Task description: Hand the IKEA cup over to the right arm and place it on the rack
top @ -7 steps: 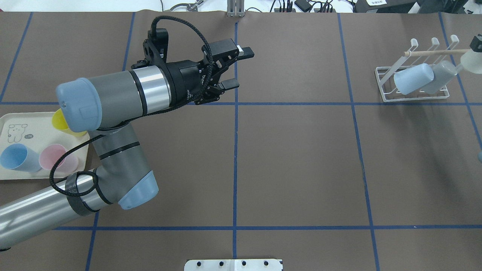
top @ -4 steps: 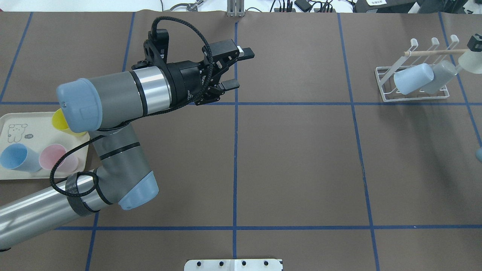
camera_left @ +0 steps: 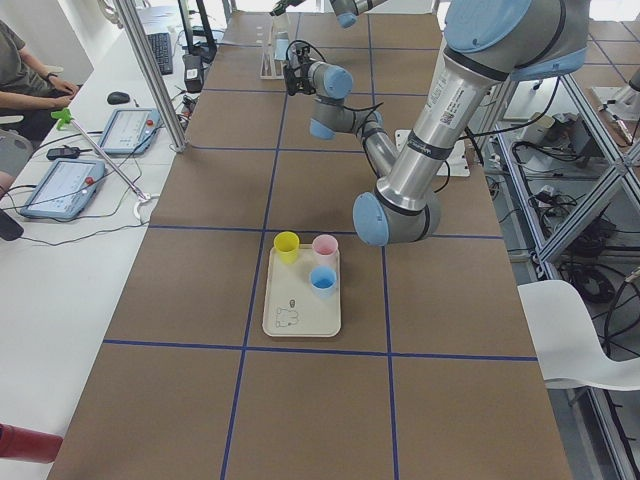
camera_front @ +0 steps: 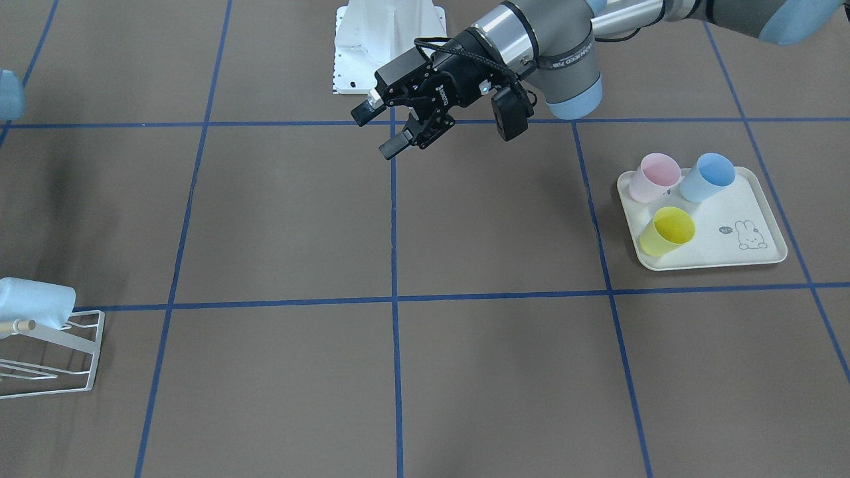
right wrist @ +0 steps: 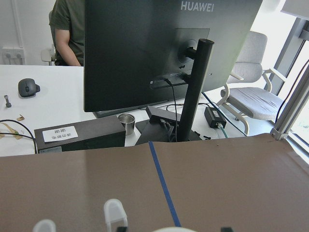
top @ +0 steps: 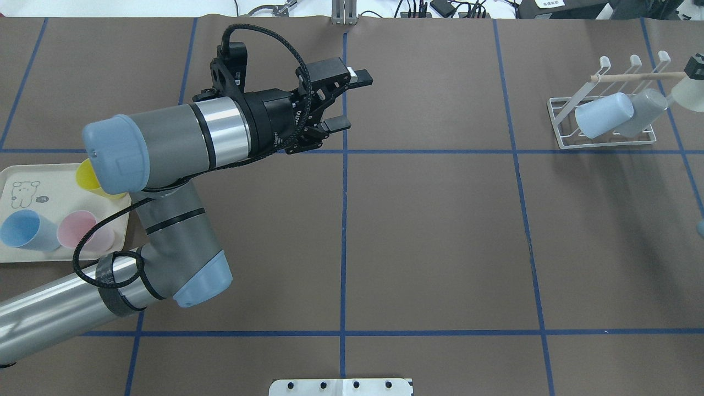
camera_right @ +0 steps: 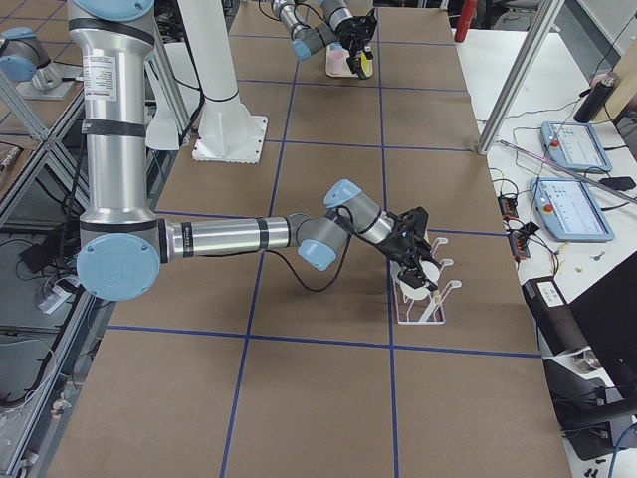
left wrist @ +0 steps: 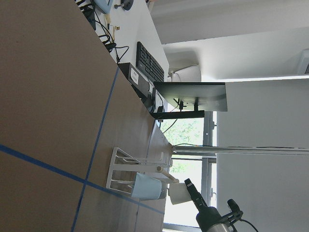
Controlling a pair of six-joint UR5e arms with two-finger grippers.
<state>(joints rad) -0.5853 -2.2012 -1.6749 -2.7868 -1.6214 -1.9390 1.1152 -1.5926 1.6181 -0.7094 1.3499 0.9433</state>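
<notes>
The right fingers (left wrist: pixel 193 193) are closed on the whitish cup (left wrist: pixel 177 193) and hold it up off the bench (top: pixel 440 231), at the free end of the peg (top: pixel 632 76) on the rack (top: pixel 555 124). Whether the cup and peg touch cannot be told. A blue cup (top: pixel 604 114) and a grey cup (top: pixel 641 113) lean side by side on the rack's slanted rods. The right arm reaches out low over the bench to the rack.

The left fingers (top: pixel 360 78) are spread wide with nothing between them. They hang above the bench at the middle tape line (top: pixel 344 220), pointing toward the rack's end and well apart from it. At the opposite end lies a cream tray (camera_front: pixel 730 252) with three upright cups on it, mouths up: a yellow cup (camera_front: pixel 667 230), a pink cup (camera_front: pixel 654 176) and a light blue cup (camera_front: pixel 707 176).
</notes>
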